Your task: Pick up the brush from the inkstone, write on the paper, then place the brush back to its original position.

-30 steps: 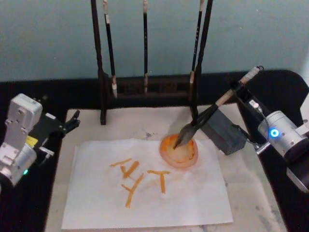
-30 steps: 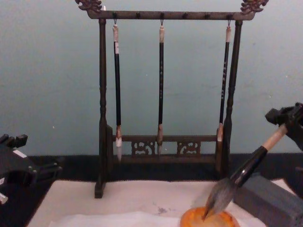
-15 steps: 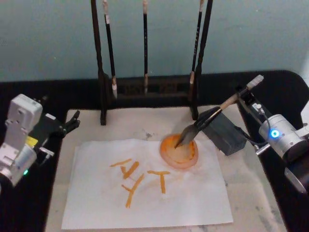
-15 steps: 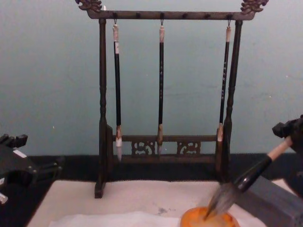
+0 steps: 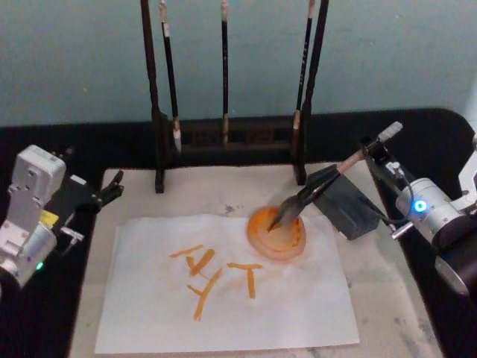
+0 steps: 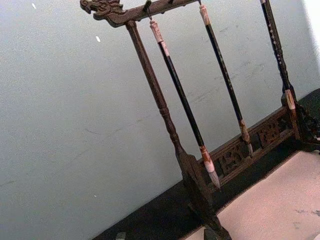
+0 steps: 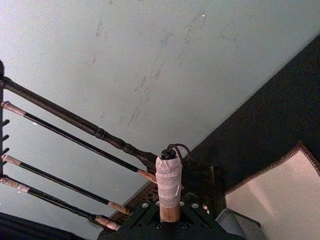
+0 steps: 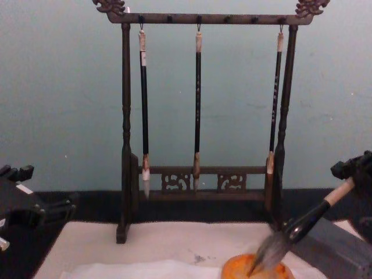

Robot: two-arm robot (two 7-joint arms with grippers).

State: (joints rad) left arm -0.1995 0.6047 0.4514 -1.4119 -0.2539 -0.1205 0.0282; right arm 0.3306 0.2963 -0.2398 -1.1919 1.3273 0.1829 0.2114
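Observation:
The brush slants down from my right gripper, which is shut on its tan handle. Its black ferrule crosses the far left corner of the grey inkstone block, and its dark tuft dips into a round orange dish. In the right wrist view the handle's taped end with its hook loop rises between the gripper's jaws. The white paper lies in front, bearing several orange strokes. My left gripper stays parked at the mat's left edge, open and holding nothing.
A dark wooden rack with three thin black brushes hanging on it stands at the back of the beige felt mat. The orange dish sits on the paper's far right corner. Black tabletop surrounds the mat.
My right gripper has sunk lower and back to the right, so the brush lies flatter over the grey block. The tuft stays in the orange dish. The left arm is unmoved.

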